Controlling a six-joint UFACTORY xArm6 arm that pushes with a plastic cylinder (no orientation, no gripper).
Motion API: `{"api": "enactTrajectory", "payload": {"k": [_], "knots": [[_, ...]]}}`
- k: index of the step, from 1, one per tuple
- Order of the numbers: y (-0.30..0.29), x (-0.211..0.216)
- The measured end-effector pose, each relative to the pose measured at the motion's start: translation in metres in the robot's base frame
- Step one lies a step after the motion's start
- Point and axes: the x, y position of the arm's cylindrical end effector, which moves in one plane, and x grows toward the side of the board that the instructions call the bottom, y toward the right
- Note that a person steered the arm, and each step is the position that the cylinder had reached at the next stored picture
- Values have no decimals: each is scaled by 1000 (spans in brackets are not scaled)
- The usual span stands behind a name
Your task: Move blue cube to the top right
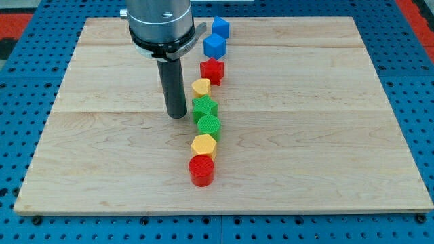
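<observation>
Nearest the camera, a red cylinder [201,169] stood at the bottom end of a slightly wavy column of 8 blocks running up the middle of the wooden board [325,135]. Touching it from above lay a yellow hexagonal block [203,144], then a green cylinder [209,125], then a green star-shaped block [204,107], each pressed against the next. Above those sat a small yellow block [201,86] whose exact shape I could not make out, then a red star-shaped block [212,70].

Higher up, 2 blue blocks closed the column. One blue cube [214,46] rested just above the red star-shaped block, and a second blue block [220,28], its shape less clear, sat just above that, close to the board's top edge. Both lay near the middle of the top edge, well apart from the top right corner.

No claw was fitted, so there was nothing to read as wide, narrow or holding; the arm ended in a dark rod. My tip [177,115] rested on the board just to the view's left of the green star-shaped block, close beside it, and well below the blue cube.
</observation>
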Motion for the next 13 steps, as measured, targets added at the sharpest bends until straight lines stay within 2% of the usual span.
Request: {"api": "enactTrajectory", "payload": {"k": [7,8,9,10,11,12,13], "knots": [[-4,-8],[5,-56],[-14,-96],[-49,-116],[-30,-164],[45,-171],[53,-154]]}}
